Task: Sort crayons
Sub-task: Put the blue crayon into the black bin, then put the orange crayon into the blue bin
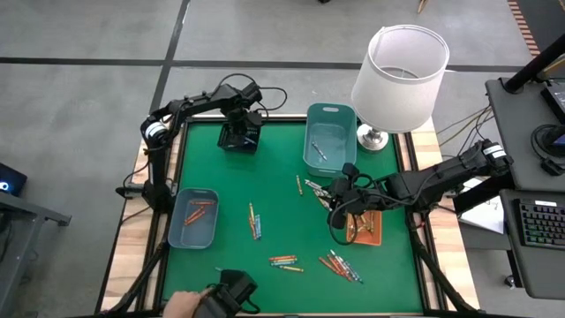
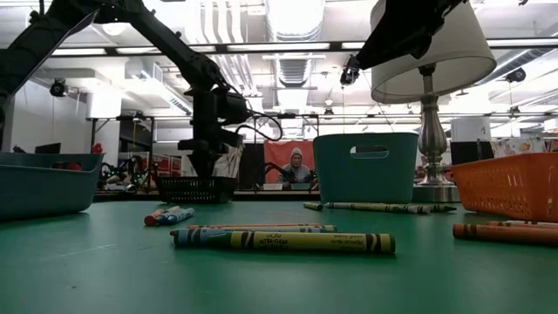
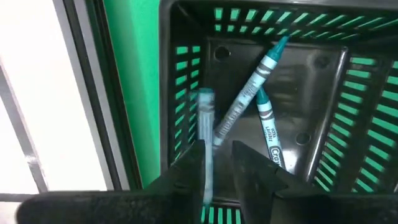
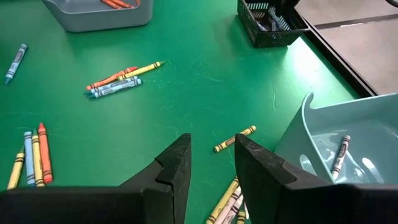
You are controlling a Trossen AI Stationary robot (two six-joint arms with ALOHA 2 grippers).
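Crayons lie scattered over the green worktop's near half. Left gripper, fingers slightly parted astride a pale blue crayon, hangs over the black basket at the far edge, which holds two teal crayons; a half-released crayon could snag and tip out. Right gripper, open and empty, hovers mid-table. Grey tray: orange-red crayons. Teal bin: one whitish. Orange tray: contents unclear.

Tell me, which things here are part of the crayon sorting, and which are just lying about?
Part of it: loose crayons; black basket; teal bin; grey tray; orange basket; left gripper; right gripper.
Lying about: lamp; keyboard.
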